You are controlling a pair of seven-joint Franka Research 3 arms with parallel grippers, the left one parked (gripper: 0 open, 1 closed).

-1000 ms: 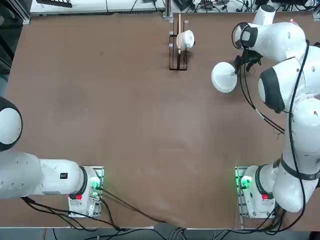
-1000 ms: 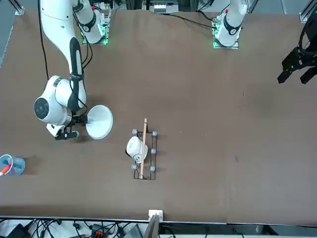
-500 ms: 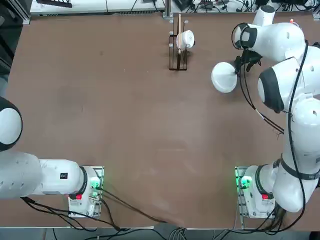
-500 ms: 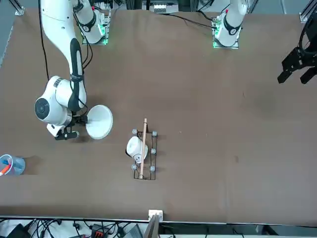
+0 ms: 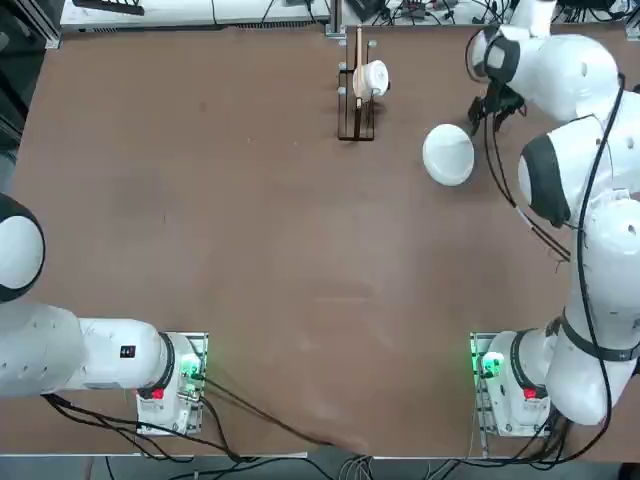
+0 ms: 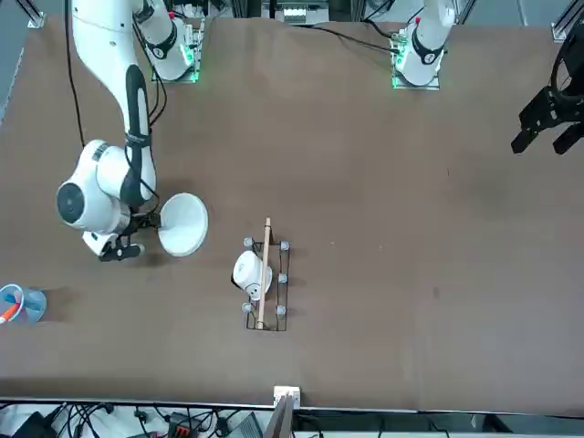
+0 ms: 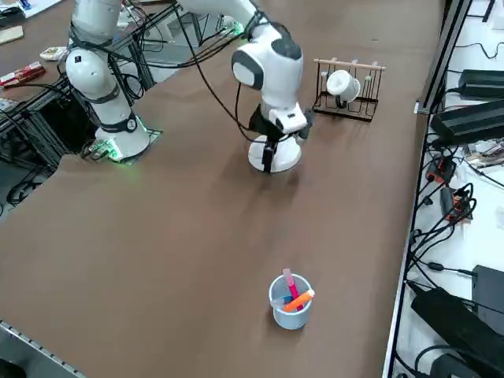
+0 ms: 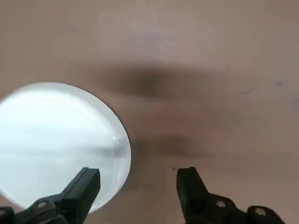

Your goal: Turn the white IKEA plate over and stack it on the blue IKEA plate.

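The white IKEA plate lies right side up on the brown table in the far right part, also seen from the side and from the front. It looks raised, as if resting on something. The blue IKEA plate is hidden. My right gripper hangs just beyond the plate's rim, on its far right side, with its fingers pointing down. In the wrist view the gripper is open and holds nothing. One fingertip hangs over the plate's edge and the other over bare table.
A wire rack with a wooden rod holds a white cup at the far middle of the table. A clear blue cup with pens stands near the right edge, seen too in the front view.
My right gripper has drawn back from the plate's rim toward the far edge of the table. The plate has stayed in place.
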